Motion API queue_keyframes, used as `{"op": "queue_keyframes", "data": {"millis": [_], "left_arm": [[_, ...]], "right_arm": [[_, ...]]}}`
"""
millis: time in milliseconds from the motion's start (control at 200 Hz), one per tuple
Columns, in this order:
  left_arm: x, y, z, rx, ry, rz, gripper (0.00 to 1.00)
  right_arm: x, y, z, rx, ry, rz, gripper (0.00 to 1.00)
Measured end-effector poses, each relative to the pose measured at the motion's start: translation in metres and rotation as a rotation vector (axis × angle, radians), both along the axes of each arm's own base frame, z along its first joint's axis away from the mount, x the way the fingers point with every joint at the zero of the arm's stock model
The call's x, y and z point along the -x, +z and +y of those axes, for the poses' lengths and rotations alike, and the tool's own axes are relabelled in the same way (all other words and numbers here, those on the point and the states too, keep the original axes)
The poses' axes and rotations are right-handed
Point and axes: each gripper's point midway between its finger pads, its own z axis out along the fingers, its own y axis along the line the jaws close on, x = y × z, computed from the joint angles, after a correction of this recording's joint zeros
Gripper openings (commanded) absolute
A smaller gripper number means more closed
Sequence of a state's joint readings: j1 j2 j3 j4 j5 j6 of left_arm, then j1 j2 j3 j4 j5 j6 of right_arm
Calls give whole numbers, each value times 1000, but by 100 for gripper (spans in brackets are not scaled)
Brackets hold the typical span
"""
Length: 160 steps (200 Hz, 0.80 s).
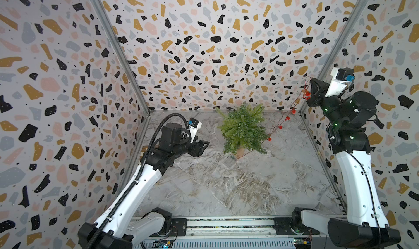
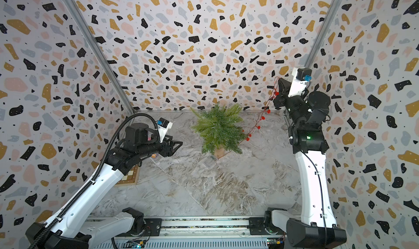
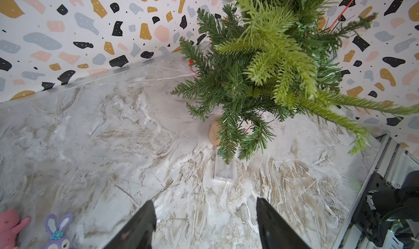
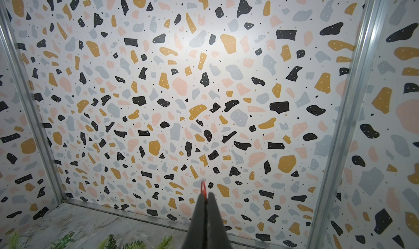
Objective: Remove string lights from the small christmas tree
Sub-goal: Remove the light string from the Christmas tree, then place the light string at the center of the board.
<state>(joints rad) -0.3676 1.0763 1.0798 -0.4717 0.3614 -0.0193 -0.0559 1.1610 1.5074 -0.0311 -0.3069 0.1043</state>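
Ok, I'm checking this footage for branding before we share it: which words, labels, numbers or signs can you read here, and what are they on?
No text can be read in any view.
Dark print on the white camera housing at the left arm's wrist: too small to read.
Small white mark on the left arm's black joint: too small to read.

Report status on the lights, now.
Right gripper shut on lights, raised high. Left gripper open, empty, facing tree. Wire threads lower branches to clear box on table.
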Motion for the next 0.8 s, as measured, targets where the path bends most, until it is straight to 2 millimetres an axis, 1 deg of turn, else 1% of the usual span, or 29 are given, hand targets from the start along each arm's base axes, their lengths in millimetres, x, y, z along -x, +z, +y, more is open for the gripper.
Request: {"op": "queue_keyframes", "data": {"millis": [140, 381, 546, 756, 801], "left_arm": [[0, 0, 0, 0, 0, 0, 69], [1, 2, 0, 3, -1, -6, 69], [3, 5, 1, 6, -2, -13, 69], [7, 6, 0, 18, -12, -16, 70], [8, 5, 0, 20, -14, -14, 70]], "right_arm": [[19, -21, -2, 0, -17, 25, 0], [42, -72, -16, -3, -110, 112, 0], [45, -98, -32, -1, -199, 183, 0], [47, -114, -58, -5, -332, 246, 0], [47, -120, -63, -8, -354, 261, 0]]}}
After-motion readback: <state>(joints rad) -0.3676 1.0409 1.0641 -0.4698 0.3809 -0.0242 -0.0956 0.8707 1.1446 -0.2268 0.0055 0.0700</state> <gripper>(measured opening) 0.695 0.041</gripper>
